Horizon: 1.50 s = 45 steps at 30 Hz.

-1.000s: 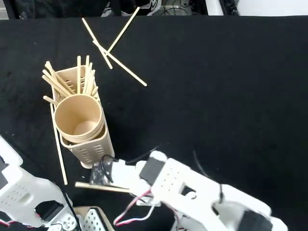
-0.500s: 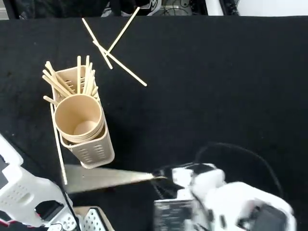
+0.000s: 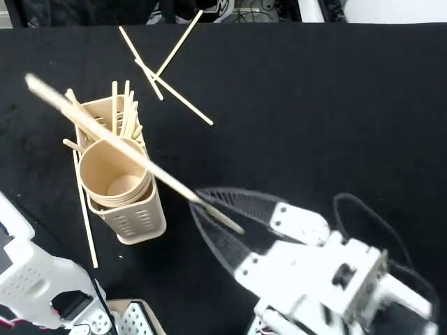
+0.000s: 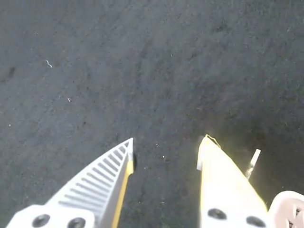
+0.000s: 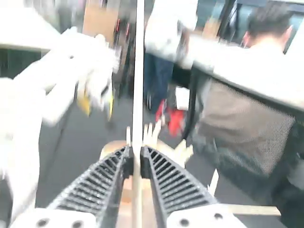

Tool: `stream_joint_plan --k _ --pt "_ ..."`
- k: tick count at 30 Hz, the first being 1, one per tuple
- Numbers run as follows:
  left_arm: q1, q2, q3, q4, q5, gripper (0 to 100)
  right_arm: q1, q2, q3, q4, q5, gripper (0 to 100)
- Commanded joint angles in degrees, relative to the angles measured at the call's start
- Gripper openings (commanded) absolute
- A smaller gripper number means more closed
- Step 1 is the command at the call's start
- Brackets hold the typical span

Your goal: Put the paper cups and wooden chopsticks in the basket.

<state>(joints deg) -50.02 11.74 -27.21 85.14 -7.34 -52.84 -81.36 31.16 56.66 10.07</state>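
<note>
Black cloth-covered table as work surface. Toward left edge: beige perforated plastic basket, upright, loaded with nested tan paper cups and a bundle of pale wooden chopsticks.

Progress judged well past halfway: cups all stowed, no loose cup found. Left to do:
- three crossed loose chopsticks near far edge
- one single chopstick flat on cloth, just beside basket's left wall
- one more in transit

Right gripper clamped on long wooden chopstick, pinched near one end. Stick raised off table, slanting across above basket and cups; not yet released.

Left gripper about half open, nothing between jaws, hovering over bare cloth at near left corner.
</note>
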Motion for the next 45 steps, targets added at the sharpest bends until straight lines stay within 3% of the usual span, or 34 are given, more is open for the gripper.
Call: stream_joint_plan --k 1,4,9,15,24,30,35,45 --pt "1.0 -0.9 1.7 0.3 -0.4 22 4.7 5.5 8.7 -22.9 -5.0 1.1" --pt "2.4 -1.0 3.5 0.3 -0.6 22 9.4 14.5 11.6 -36.0 -8.1 1.1" --pt "5.6 -1.2 5.9 0.3 -0.4 22 12.9 33.0 5.8 -48.3 -12.2 1.2" --pt "8.7 -1.2 6.2 0.3 2.5 22 11.6 54.8 -5.1 -62.6 -29.2 1.2" --pt "7.2 -1.2 6.0 0.3 2.5 22 8.4 70.1 2.5 -94.4 -21.7 1.1" --pt "7.4 -1.2 6.1 0.2 2.7 22 5.0 84.8 7.3 -118.8 -3.0 1.1" --pt "7.0 -1.2 6.1 0.2 2.8 22 5.1 93.9 3.9 -125.7 -1.7 1.1" --pt "7.4 -1.3 5.9 0.2 2.8 22 1.2 86.7 12.9 -122.8 -1.8 3.4"
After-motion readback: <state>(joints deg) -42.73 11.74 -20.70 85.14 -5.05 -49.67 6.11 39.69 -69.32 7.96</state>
